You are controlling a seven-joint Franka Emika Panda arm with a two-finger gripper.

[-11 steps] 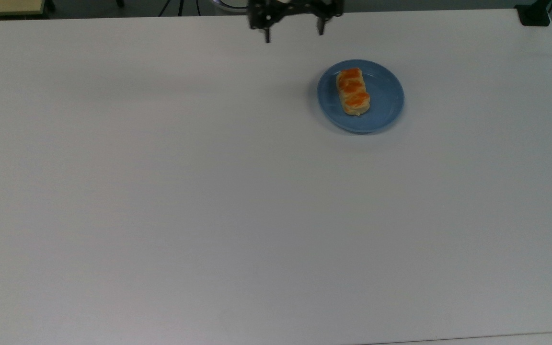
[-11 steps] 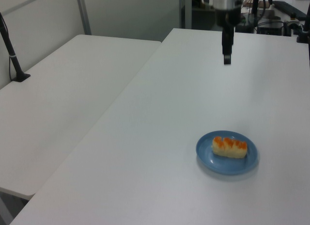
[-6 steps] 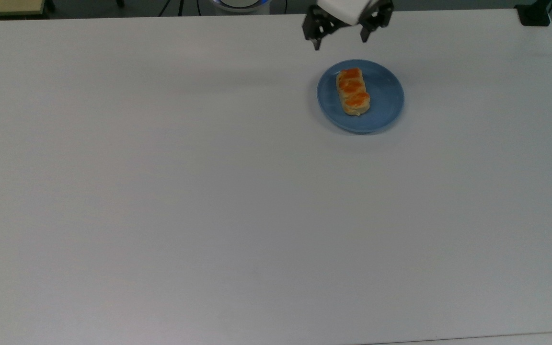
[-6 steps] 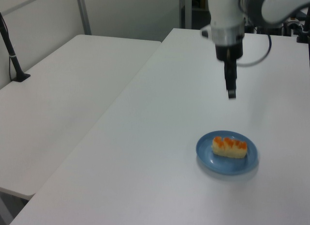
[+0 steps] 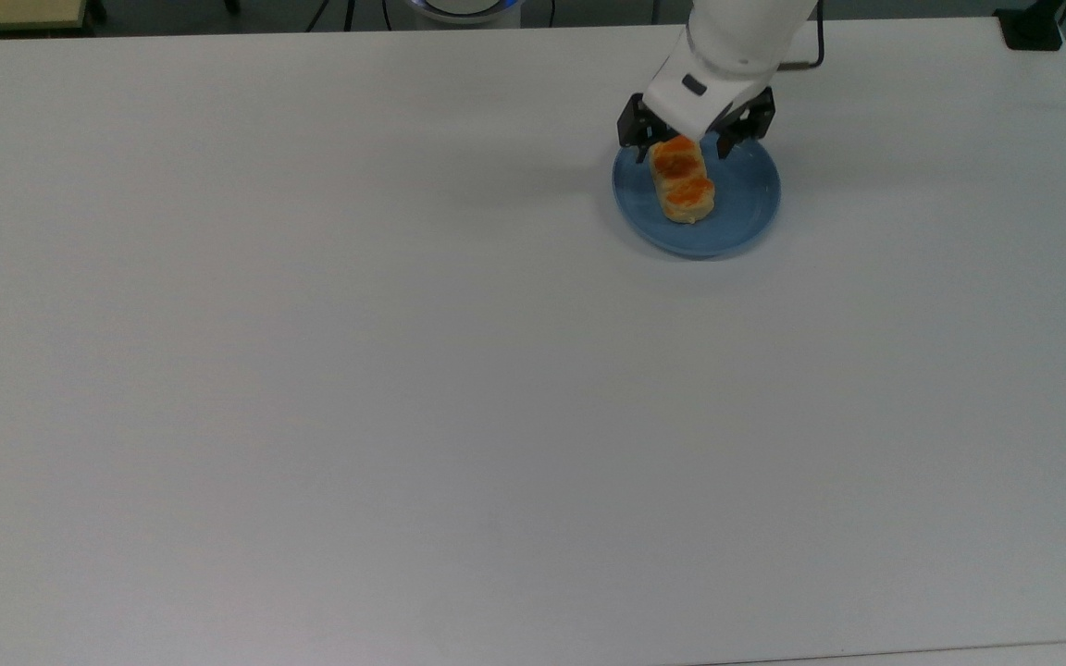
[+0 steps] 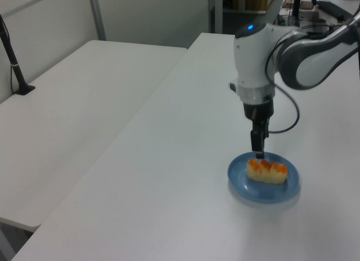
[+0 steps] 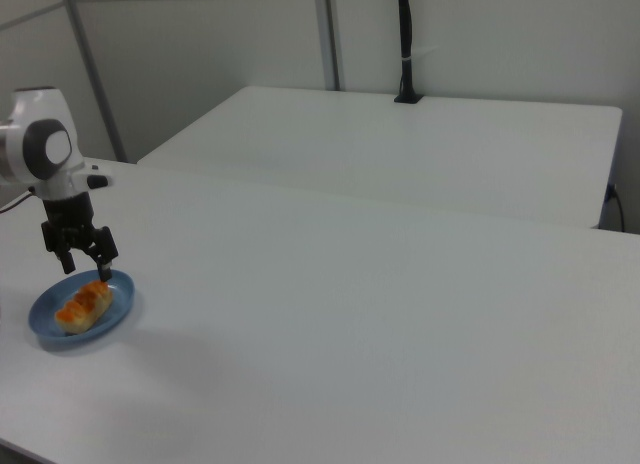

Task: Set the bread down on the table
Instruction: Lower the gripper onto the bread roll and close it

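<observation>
Bread (image 5: 681, 181) on blue plate (image 5: 744, 199), far right part of white surface (image 5: 403, 370) in top view; long axis running far-to-near, tilted slightly toward the top view's right at the near end. Gripper (image 5: 684, 141) over the far end of the roll, fingers apart and straddling its short width, one on each long side. No grasp yet, judging by the gap.

Left view: bread (image 6: 266, 171) lying left-to-right across plate (image 6: 242, 181); gripper (image 6: 259, 154) pointing straight down at the left end, tip just above or touching, cannot tell which.

Right view: bread (image 7: 84, 304) on plate (image 7: 120, 289), gripper (image 7: 86, 265) directly above its far end, fingers spread.

Change from earlier frames: gripper was at far edge of surface, well apart from plate and higher; then came toward the top view's right and down, now right over the roll. Bread and plate unmoved.
</observation>
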